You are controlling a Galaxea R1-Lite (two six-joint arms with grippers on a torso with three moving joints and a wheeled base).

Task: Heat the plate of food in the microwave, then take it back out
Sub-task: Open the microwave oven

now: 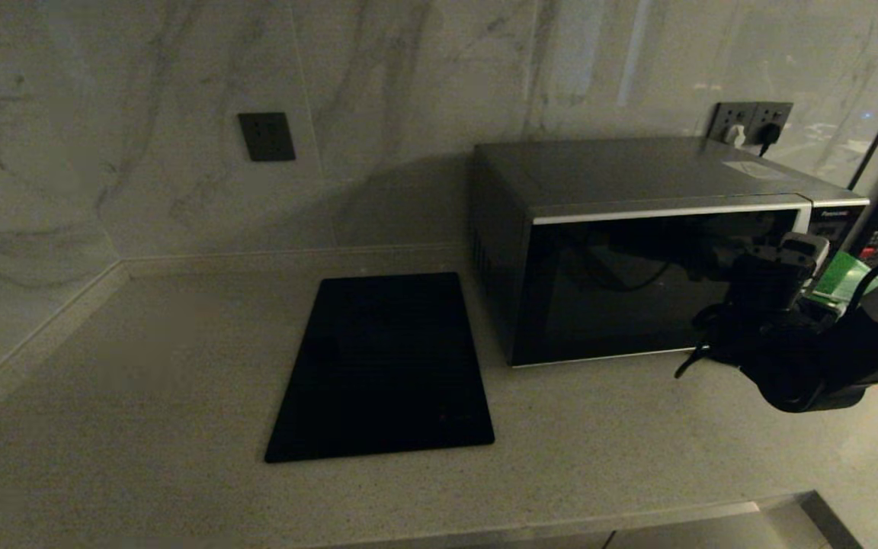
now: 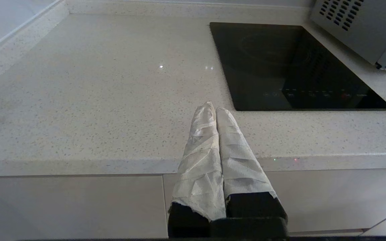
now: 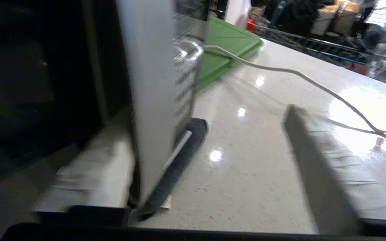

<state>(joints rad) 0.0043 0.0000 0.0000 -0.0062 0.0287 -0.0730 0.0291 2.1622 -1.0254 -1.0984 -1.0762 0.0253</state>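
The black-and-silver microwave (image 1: 622, 252) stands on the counter's right side, and in the head view its dark glass door looks closed. My right gripper (image 1: 793, 255) is at the oven's front right corner. It is open: in the right wrist view the right gripper (image 3: 206, 130) straddles the microwave's (image 3: 152, 83) silver corner edge, one finger (image 3: 95, 174) before the dark door and the other out over bare counter. The left gripper (image 2: 214, 108) is shut and empty, hovering over the counter's front edge. The plate of food is out of view.
A flat black slab (image 1: 386, 366) lies left of the oven, also seen as the slab (image 2: 297, 67) ahead of the left gripper. A green board (image 3: 230, 43) lies right of the microwave, with a white cable (image 3: 297, 73) across the counter. Wall sockets (image 1: 751, 122) sit behind.
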